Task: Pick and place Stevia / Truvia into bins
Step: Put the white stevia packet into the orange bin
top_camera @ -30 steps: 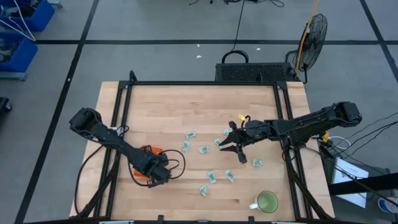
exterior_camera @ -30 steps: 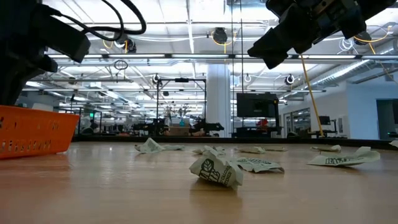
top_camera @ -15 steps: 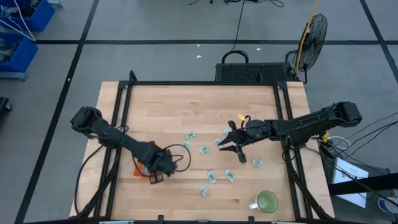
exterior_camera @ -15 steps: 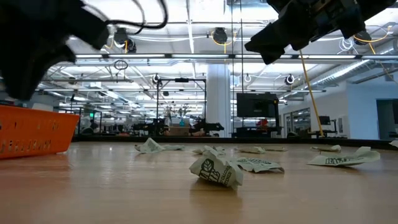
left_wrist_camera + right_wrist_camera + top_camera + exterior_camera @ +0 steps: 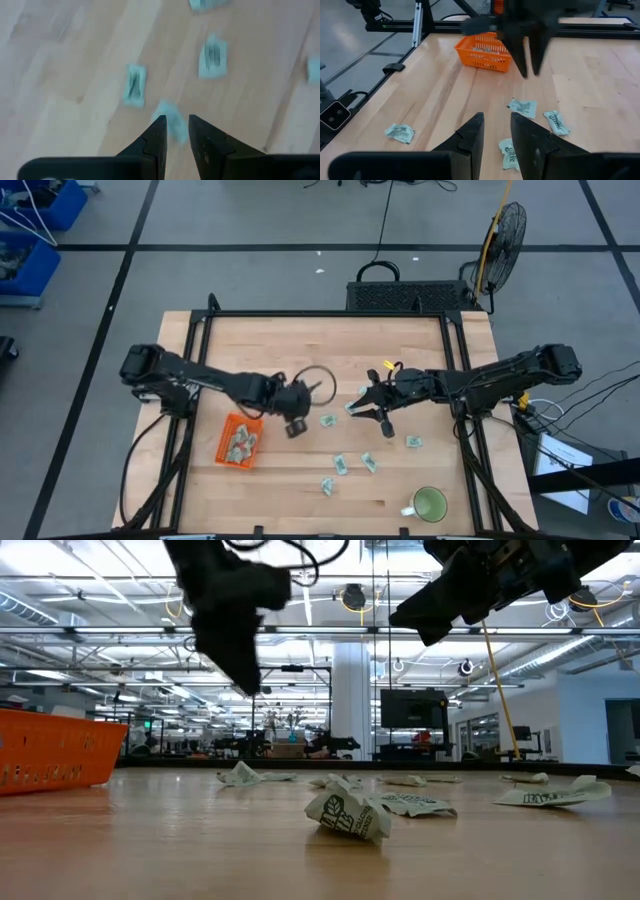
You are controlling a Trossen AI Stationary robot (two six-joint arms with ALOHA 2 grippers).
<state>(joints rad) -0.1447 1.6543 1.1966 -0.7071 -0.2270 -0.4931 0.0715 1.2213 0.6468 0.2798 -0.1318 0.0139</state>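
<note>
Wooden desk (image 5: pixel 270 350) first, then the orange tray (image 5: pixel 238 441) near its left side, packets already lying inside. Beyond the tray toward the middle, the left gripper (image 5: pixel 295 426) hangs with jaws slightly parted, empty. Farther from the tray, the right gripper (image 5: pixel 372 416) hovers likewise, holding nothing. Green-white packets (image 5: pixel 341 465) lie scattered between tray and green mug (image 5: pixel 429 504).

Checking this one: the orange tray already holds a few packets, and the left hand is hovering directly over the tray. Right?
Not quite. The orange tray does hold a few packets, but the left hand is not over it: the high view shows it beside the tray, toward the table's middle, above bare wood near the loose packets.
</note>
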